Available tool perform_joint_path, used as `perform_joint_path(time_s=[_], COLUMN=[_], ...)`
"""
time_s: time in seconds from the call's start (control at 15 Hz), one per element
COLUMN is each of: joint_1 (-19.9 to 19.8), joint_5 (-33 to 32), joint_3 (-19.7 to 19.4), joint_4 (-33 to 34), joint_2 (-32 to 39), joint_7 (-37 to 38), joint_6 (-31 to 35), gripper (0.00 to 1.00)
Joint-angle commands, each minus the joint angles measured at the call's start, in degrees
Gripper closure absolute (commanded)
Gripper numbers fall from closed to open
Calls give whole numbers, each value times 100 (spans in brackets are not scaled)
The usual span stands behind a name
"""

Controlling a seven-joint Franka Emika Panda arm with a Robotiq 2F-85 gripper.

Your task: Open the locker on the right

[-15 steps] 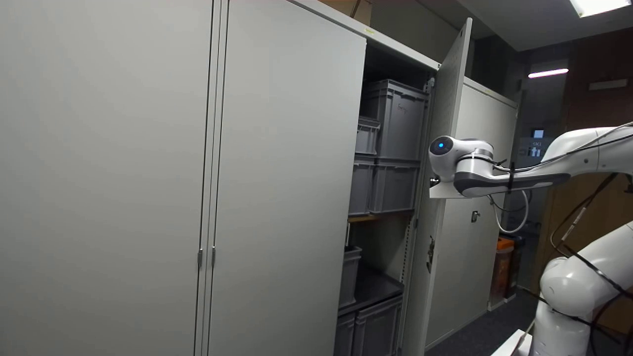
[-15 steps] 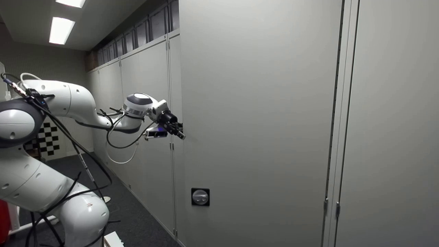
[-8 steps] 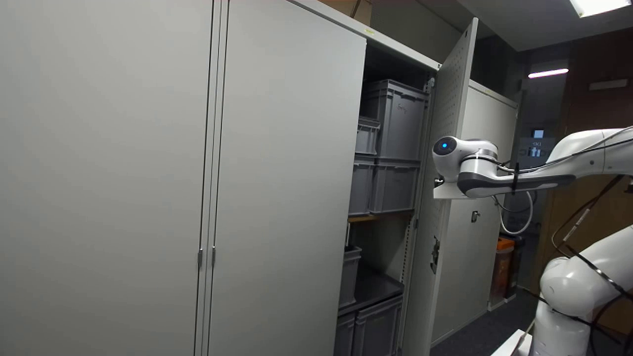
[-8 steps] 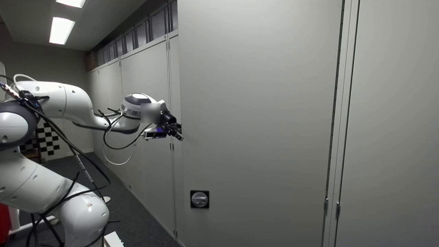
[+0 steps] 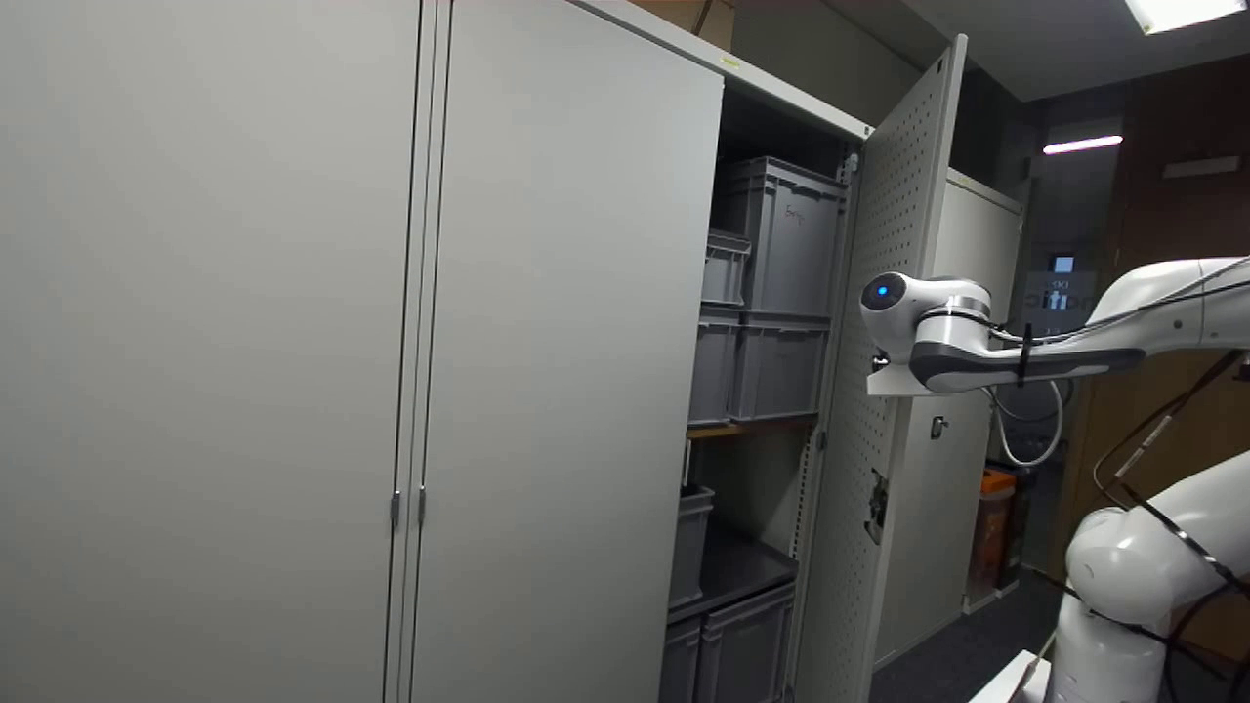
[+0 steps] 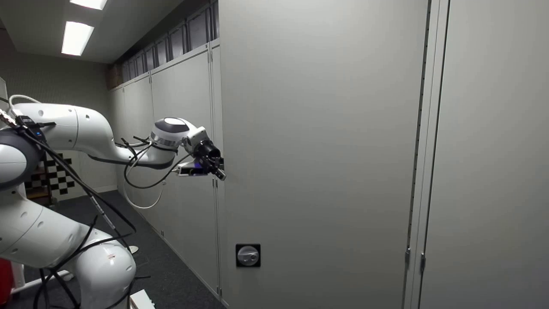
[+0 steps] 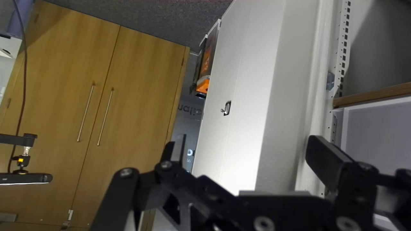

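All I can read from here: handwriting (image 5: 795, 216) on the tall grey bin (image 5: 796, 268) starting "Em", rest too tiny. Yellow sticker (image 5: 729, 62) on the locker frame (image 5: 801, 98) above that bin? Too small. Lettering (image 5: 1059, 301) on the glass (image 5: 1069, 223), well right of the bin: can't make a word.

at claw (image 7: 246, 143): 1 open locker door (image 6: 317, 150). beyond claw: 2 wooden doors (image 7: 64, 73), 2 bar handles (image 7: 86, 112), 1 orange-lidded bin (image 7: 207, 62).
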Motion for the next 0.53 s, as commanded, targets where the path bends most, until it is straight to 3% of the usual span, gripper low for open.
perform_joint_path(time_s=[0.0, 0.47], joint_1=[-201, -355], joint_5=[42, 31], joint_3=[-217, -427], joint_4=[-212, -238], joint_2=[-202, -199], joint_7=[-197, -186], joint_6=[-134, -285], gripper=[0, 0])
